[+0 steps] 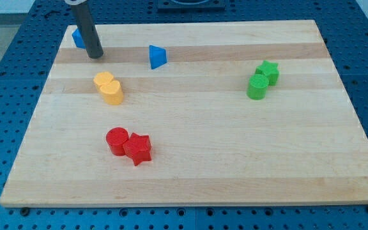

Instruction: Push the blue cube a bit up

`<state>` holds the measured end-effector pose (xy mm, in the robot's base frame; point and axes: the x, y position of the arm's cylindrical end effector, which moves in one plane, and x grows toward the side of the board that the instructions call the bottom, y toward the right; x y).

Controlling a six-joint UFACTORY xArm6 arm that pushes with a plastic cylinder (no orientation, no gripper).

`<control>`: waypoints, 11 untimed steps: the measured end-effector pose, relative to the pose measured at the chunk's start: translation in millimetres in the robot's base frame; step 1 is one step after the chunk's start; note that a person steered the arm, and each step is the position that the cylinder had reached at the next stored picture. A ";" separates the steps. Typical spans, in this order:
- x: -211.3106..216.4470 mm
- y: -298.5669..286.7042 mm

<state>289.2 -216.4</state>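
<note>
Blue cube (pixel 77 38) just behind my tip (pixel 95 56); no pincer, plain rod.

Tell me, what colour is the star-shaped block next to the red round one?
Red. The star block shows clearly in the camera view, touching the red cylinder.

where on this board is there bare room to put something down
The widest bare wood runs along the view's bottom, below the red blocks, and across the middle between the yellow blocks and green blocks. The top-left corner is crowded: my tip is just in front of the blue cube.
</note>
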 end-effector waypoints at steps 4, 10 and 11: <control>-44.0 2.9; -41.4 -24.1; -42.2 -23.9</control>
